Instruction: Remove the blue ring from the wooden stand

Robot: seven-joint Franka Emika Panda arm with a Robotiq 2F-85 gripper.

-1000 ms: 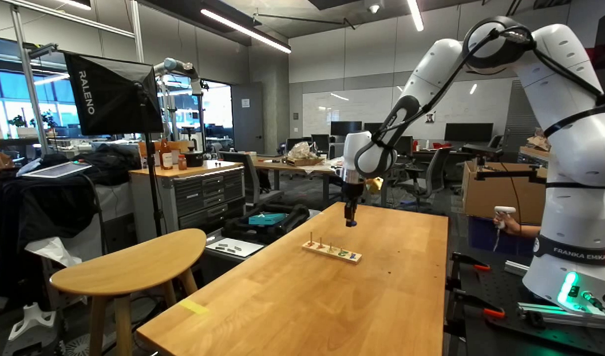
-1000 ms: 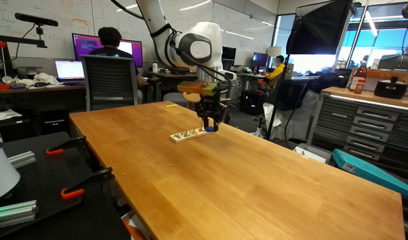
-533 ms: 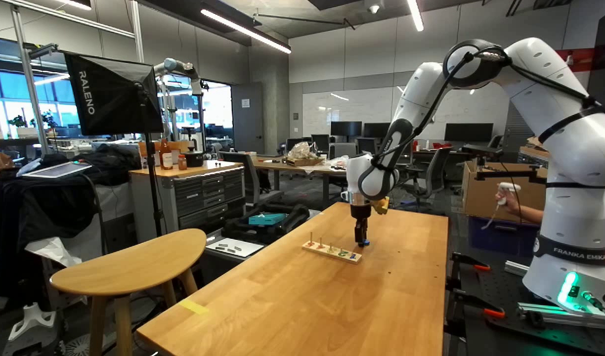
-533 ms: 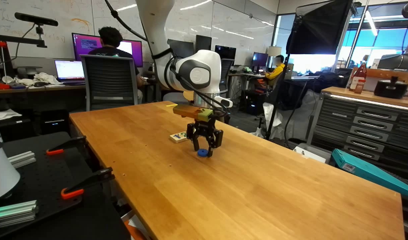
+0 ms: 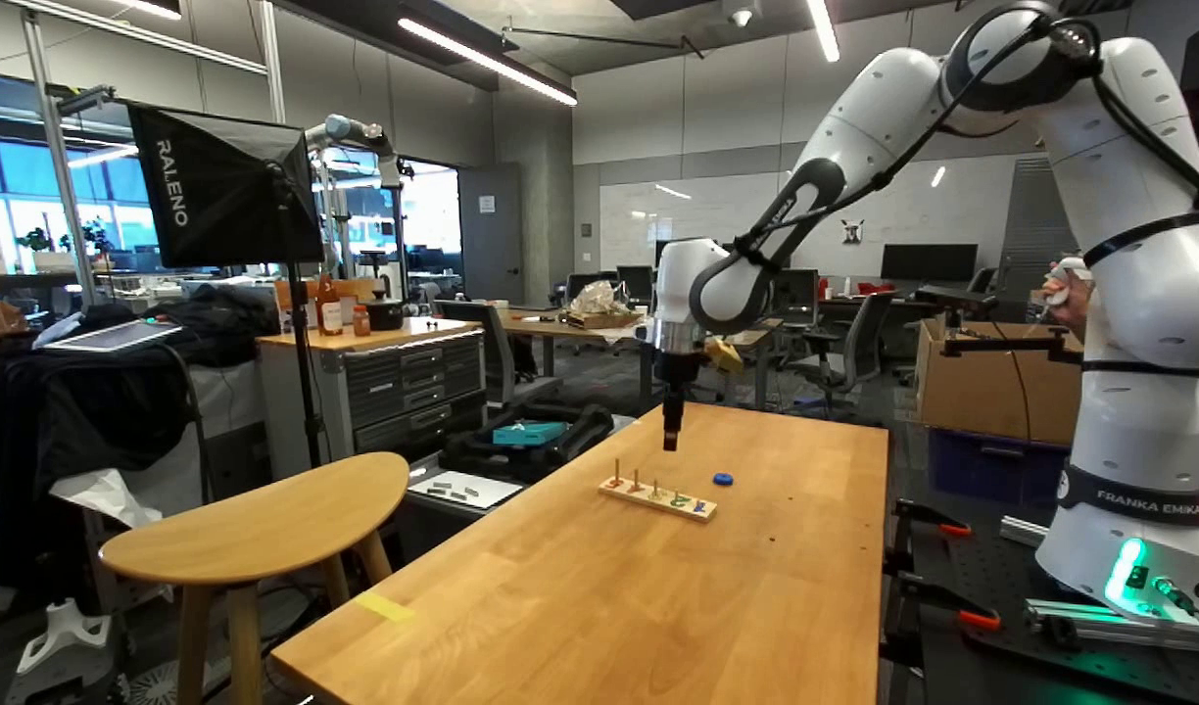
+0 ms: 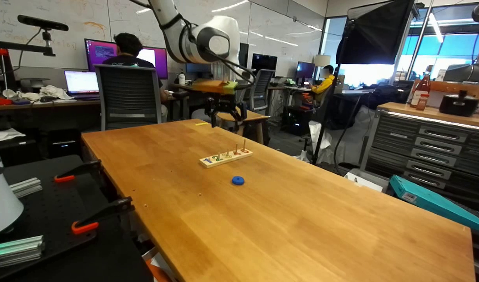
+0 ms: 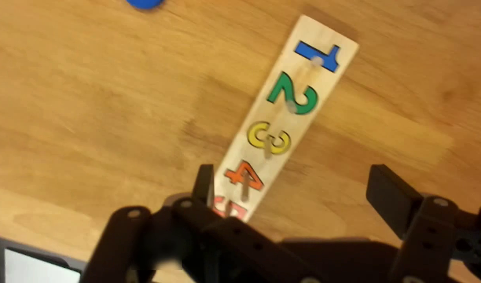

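Note:
The blue ring (image 5: 723,479) lies flat on the tabletop, apart from the stand, in both exterior views (image 6: 238,180). Only a sliver of the ring (image 7: 144,3) shows at the top edge of the wrist view. The pale wooden stand (image 6: 228,161) carries upright pegs and painted numbers, and no ring sits on it. Over the stand's taller-peg end, well above the table, hangs my gripper (image 6: 226,127). Its fingers are spread wide in the wrist view (image 7: 293,184), with nothing held between them. The left finger hides part of the stand (image 7: 260,114) near the number 5.
The wooden table (image 6: 302,203) bears the stand and ring. A stool (image 5: 257,519) stands beside it. Clamps (image 6: 85,227) with orange tips grip the edge near the robot base. A softbox light (image 5: 225,186) and a drawer cabinet (image 5: 404,382) are beyond the table.
The gripper first carried the ring from the stand's far end down to the table. It then let go, opened wide, and rose back over the stand, leaving the ring on the tabletop.

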